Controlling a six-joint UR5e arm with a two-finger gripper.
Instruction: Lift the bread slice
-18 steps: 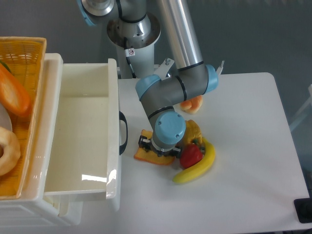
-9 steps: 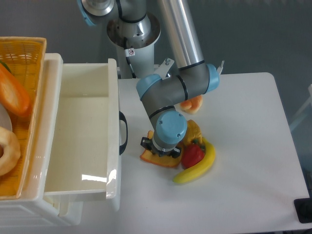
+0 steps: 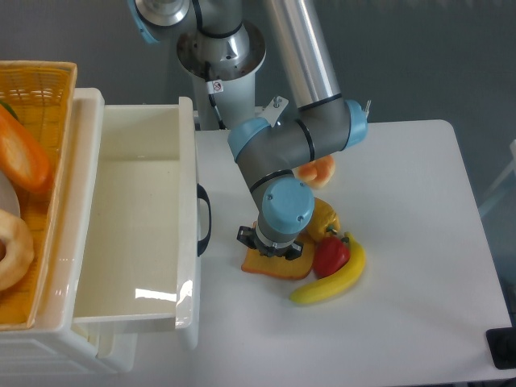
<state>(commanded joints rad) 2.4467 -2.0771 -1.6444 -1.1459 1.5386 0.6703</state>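
Bread slice: the bread slice (image 3: 278,265) lies flat on the white counter (image 3: 419,242), just right of the open drawer (image 3: 137,234), half hidden under the robot's wrist.
Neighbours: a red pepper (image 3: 331,255), a banana (image 3: 334,280) and a yellow pepper (image 3: 324,219) crowd its right side, touching or nearly so, which leaves little room there.
Gripper: the gripper (image 3: 272,246) points straight down over the slice, seemingly so as to take it from above.
Jaws: in view below the wrist, closed at the slice; I cannot tell whether they grasp the slice.
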